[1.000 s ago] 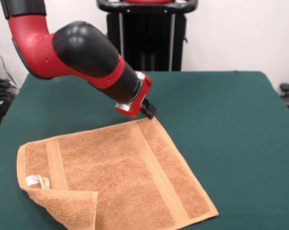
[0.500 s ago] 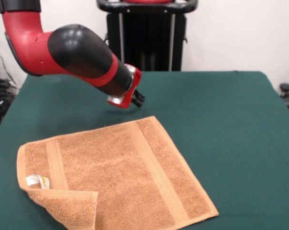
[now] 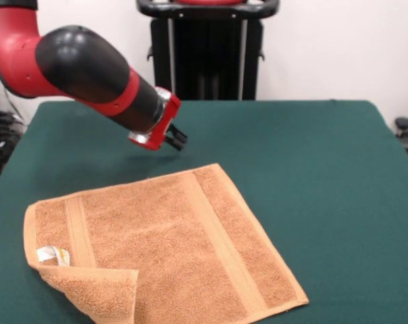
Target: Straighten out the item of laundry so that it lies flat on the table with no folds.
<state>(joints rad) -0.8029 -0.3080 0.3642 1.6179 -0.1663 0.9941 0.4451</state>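
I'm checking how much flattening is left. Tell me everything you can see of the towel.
The towel is orange-tan terry, roughly square, with woven border bands. It lies mostly flat on the green table, set at an angle. One near corner is folded over onto the towel; beside the fold a small white tag shows. The end effector hangs above the table, clear of the towel.

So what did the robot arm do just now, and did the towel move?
The arm moved toward the picture's left, carrying its hand away from the towel's far corner, where it hung a second ago. It holds nothing. The towel stayed as it was on the table: spread out, but with its near left corner still folded over beside the white tag.
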